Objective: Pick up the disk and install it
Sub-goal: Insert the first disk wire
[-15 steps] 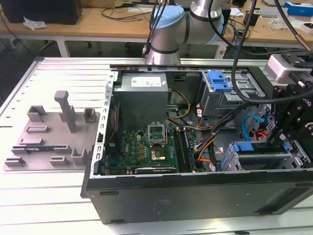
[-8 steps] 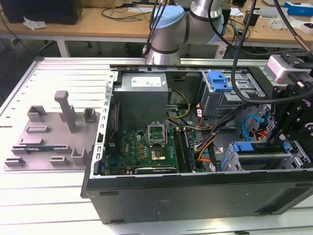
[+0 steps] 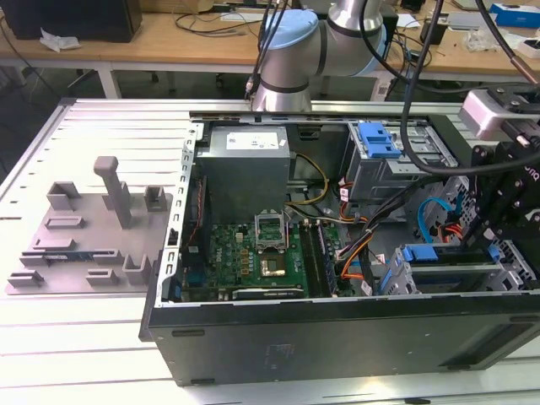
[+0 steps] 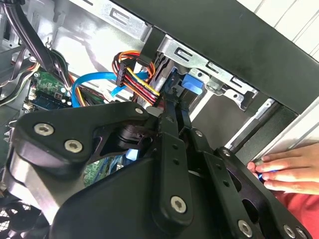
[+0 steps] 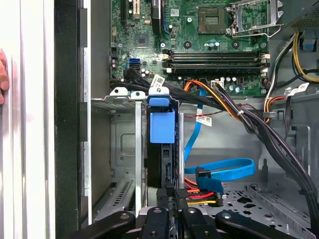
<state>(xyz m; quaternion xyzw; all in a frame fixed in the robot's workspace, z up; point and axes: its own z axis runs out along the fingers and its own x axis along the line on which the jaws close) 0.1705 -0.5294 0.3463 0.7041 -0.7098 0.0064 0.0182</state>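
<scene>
- The disk (image 5: 162, 149) stands on edge in its cage bay, centre of the first wrist view, just above my tool (image 5: 172, 219).
- My tool's fingers sit close together at its end; whether they clamp it, I cannot tell.

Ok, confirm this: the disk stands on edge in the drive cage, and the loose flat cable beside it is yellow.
Not quite. The flat cable beside the disk is blue, not yellow, as the first wrist view shows. The rest holds: the disk stands on edge in the drive cage.
</scene>
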